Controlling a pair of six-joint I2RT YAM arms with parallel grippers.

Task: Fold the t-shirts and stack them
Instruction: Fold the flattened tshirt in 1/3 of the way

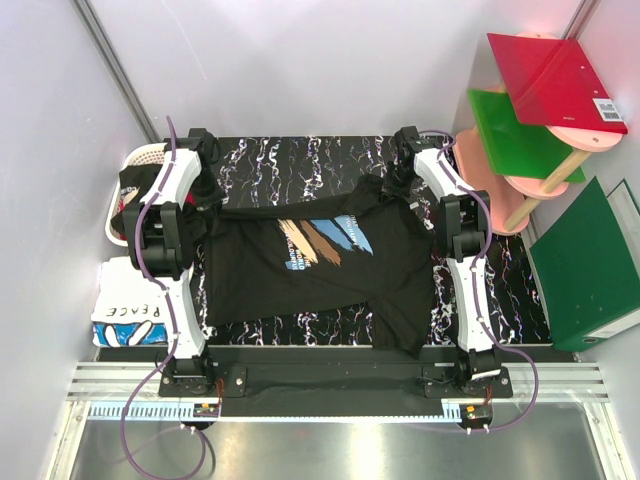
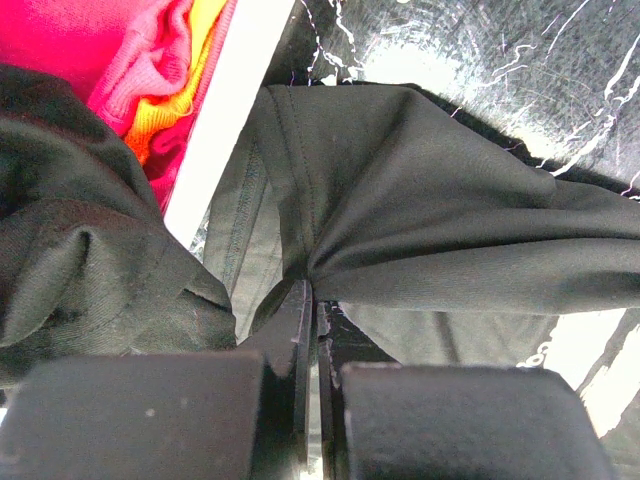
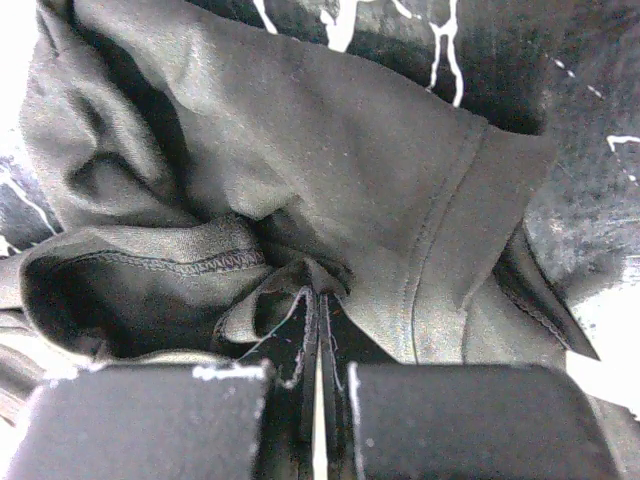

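One table [image 1: 300, 160], black w/ white veins, fills the middle of my top view. On it lies the black t-shirt [image 1: 300, 290], spread wide, chest side up, reaching from the left arm to the right arm. Its bottom right part comes to the near table edge.

Green binder [image 1: 585, 270] leans at the right, outside the table. White t-shirt [image 1: 130, 315] sits folded at the near left corner. I read "PEACE" on it, upright from my side, w/ some blue drawing under the letters.

White slatted basket [image 1: 145, 158] stands at the far left. It holds dark cloth [image 2: 80, 260] and pink, red and yellow cloth [image 2: 150, 60].

Red folder [image 1: 555, 80] and green folder [image 1: 515, 135] rest on a pink stand at the far right.

Chest print [image 1: 325, 240] on the black shirt: tan, brown and blue brush strokes. Small text beside them, too small, I cannot read it.

Left gripper [image 2: 312, 300] is closed on a pinch of the black shirt's bottom hem corner, just beside the basket rim. The cloth is pulled in tight folds toward the jaws.

Right gripper [image 3: 315, 290] is closed as well, pinching bunched cloth of the same shirt near a stitched hem, at the far right part of the shirt.

White barcode label [image 1: 608, 110] on the red folder, not readable.
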